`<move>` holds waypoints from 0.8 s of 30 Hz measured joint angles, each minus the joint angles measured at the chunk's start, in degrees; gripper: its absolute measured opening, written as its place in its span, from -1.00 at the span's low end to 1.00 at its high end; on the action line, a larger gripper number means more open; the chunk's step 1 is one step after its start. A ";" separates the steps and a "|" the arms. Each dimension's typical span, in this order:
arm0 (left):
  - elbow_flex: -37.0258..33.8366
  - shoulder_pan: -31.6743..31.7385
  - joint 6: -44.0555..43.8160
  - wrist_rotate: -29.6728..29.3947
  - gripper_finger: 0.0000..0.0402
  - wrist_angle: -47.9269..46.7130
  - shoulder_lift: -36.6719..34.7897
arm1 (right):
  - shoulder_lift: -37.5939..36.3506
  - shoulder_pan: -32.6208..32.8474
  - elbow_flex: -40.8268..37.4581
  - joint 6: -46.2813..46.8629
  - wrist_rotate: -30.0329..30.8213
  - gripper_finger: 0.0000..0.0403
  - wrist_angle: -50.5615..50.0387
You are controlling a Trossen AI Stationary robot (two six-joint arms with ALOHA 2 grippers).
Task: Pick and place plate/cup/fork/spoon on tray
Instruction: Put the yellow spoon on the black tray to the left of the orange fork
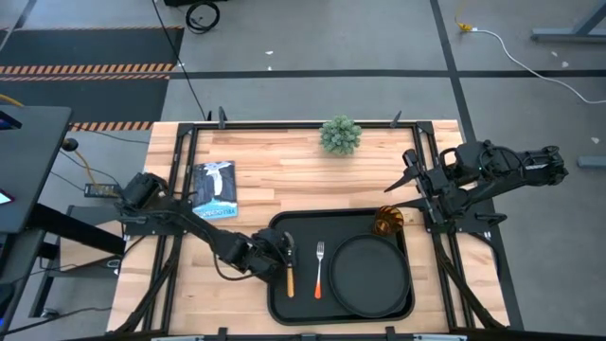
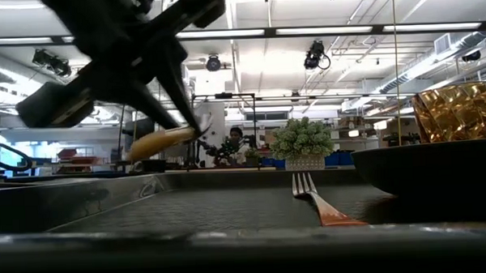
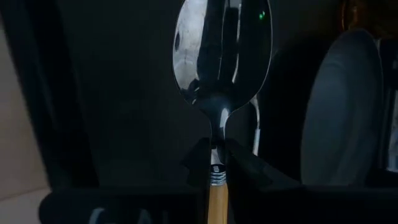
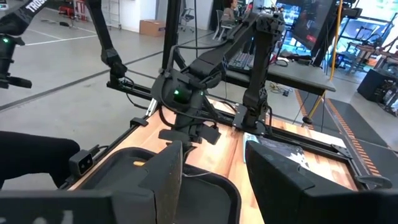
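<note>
I've got the left gripper (image 1: 284,254) clamped on the spoon (image 1: 290,278) over the tray's (image 1: 295,308) lower-left part; fork (image 1: 320,267) beside it; right gripper (image 1: 414,175) part open, waiting at right.

We see the black rectangular tray (image 1: 279,301) holding most of the set. The round black plate (image 1: 371,275) lies flat in its right half, the amber cup (image 1: 387,221) upright at the tray's far right corner. The orange-handled fork (image 1: 320,268) lies mid-tray. The spoon (image 1: 290,275) hangs tilted above the tray's left side.
</note>
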 joint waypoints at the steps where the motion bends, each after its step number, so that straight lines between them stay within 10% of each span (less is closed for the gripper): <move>1: 1.49 0.24 1.12 0.00 -0.81 -1.51 0.60 | 0.00 0.00 0.00 -0.05 -0.02 -0.09 0.00; 16: 6.38 0.68 -0.73 5.55 -0.79 -6.97 8.53 | 0.00 0.00 0.00 0.17 -1.11 -0.09 0.52; 24: 6.38 0.79 -0.32 5.55 -0.47 -7.74 8.55 | 0.21 0.00 0.00 0.17 -1.09 -0.09 0.91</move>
